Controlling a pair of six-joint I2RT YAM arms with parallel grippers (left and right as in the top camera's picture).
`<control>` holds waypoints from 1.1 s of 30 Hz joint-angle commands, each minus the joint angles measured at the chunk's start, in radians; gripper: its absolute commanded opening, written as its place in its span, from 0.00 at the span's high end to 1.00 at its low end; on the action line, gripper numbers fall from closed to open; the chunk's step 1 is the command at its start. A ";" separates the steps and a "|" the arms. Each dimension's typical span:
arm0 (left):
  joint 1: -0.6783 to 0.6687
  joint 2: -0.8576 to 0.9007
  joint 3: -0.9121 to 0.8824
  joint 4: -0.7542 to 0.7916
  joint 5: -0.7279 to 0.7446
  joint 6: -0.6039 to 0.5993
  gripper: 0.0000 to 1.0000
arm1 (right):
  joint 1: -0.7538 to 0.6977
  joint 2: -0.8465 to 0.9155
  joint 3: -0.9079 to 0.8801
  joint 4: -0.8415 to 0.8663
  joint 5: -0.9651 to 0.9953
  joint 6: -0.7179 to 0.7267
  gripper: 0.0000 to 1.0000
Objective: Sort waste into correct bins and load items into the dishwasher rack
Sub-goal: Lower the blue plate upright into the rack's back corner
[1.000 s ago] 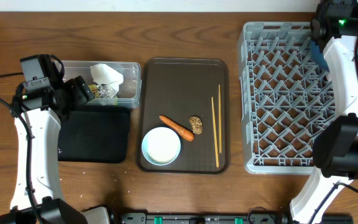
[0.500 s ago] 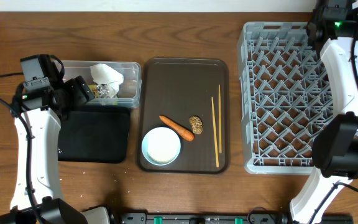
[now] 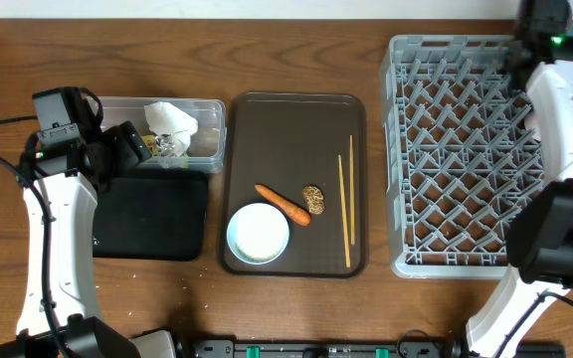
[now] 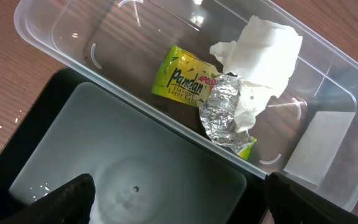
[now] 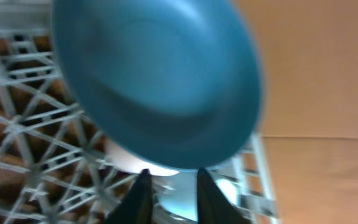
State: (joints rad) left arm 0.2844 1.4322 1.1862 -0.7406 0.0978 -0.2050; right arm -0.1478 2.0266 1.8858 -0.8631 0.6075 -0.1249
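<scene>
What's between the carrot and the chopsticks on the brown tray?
The small brown food lump, close beside the carrot; then bare tray up to the chopsticks. The overhead view shows it.

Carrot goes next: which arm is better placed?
Left. The left gripper hangs open and empty over the black tray, nearer the carrot; the right gripper is at the rack's far corner by the blue bowl.

Small yellow-green plastic wrapper (image 4: 182, 78): big dark-green script "Pandan" across its face. Under it is a smaller dark line, likely "Flavour Layer Cake", only partly legible. Short red brand word at the upper right of "Pandan", too small to read for certain.
</scene>
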 commanded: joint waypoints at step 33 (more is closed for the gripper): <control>0.003 -0.007 0.005 -0.003 -0.009 0.005 0.12 | -0.544 0.053 0.050 -0.008 -0.931 0.447 0.50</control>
State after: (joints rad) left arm 0.2844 1.4322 1.1862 -0.7403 0.0975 -0.2050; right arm -0.6891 2.0533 1.9362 -0.8726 -0.2905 0.2989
